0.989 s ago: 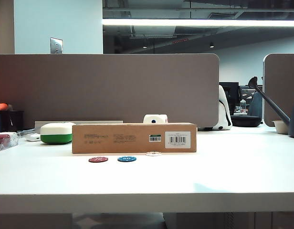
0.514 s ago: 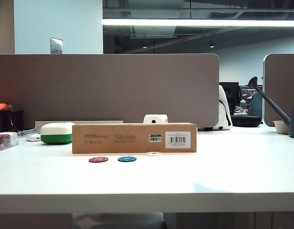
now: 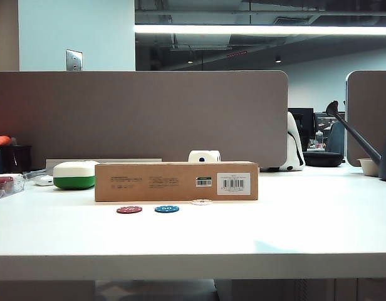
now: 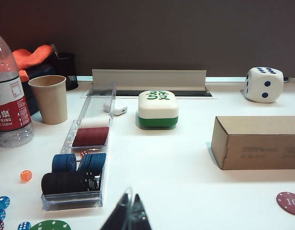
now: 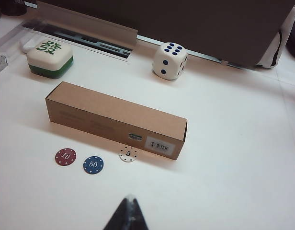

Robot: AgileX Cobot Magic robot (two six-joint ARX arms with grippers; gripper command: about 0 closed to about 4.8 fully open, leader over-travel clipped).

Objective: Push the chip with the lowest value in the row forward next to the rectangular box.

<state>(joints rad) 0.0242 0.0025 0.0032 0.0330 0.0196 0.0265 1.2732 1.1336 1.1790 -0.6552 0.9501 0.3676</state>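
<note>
White chip point(image 5: 128, 154) marked 5 lying flat on the white surface point(image 5: 224, 158), just beside the long front face of the rectangular box point(image 5: 116, 120), below its barcode label; touching or a hair apart, cannot tell. Blue chip point(image 5: 93, 165) marked 50 and red chip point(image 5: 65, 156) marked 10 lying side by side a little farther out from the box, apart from the white one. Right claw point(image 5: 128, 211) poised above bare surface short of the chips, tips drawn together to a point, holding nothing. Left claw point(image 4: 130, 213) likewise pinched closed and empty, off beside a clear chip tray point(image 4: 85, 158). Behind the box, a white die point(image 5: 170, 61) and a white-and-green case point(image 5: 50, 58).
</note>
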